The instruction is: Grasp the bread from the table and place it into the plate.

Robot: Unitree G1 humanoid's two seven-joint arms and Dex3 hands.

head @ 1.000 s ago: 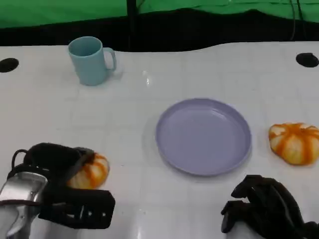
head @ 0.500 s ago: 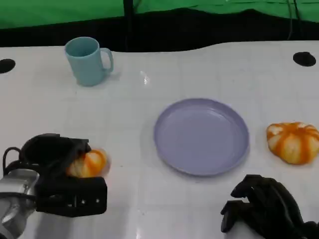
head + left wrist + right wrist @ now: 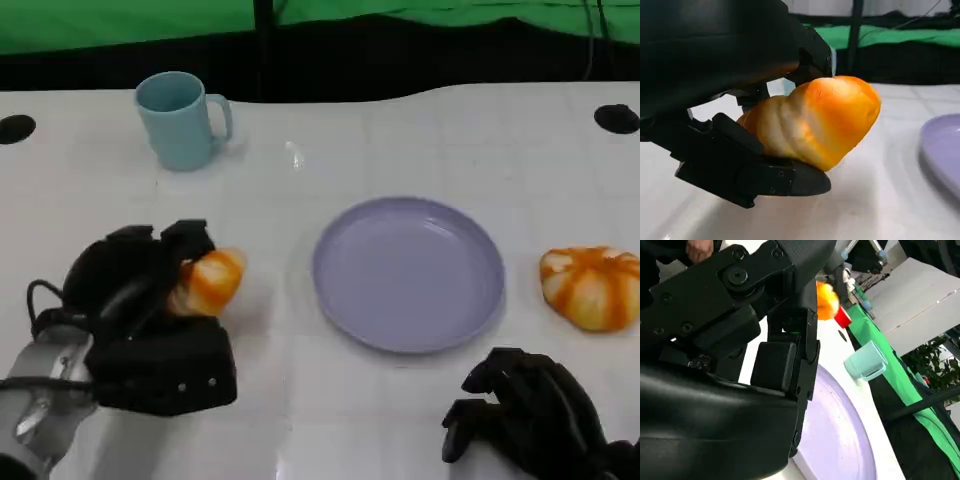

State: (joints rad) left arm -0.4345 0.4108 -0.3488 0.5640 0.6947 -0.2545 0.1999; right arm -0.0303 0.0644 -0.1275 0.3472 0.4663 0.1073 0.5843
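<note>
Head view: your left hand (image 3: 135, 290) hides part of the bread roll (image 3: 210, 281) it grips, left of the purple plate (image 3: 408, 272); right hand (image 3: 525, 415), partly cut off, fingers curled, holds nothing.

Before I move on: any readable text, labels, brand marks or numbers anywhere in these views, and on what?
None can be read.
Blue mug: plain, no print.
Purple plate: plain.
Bread in the left hand: no label on the bread.
Second bread right of the plate: none.
Right hand: no marking legible.
</note>
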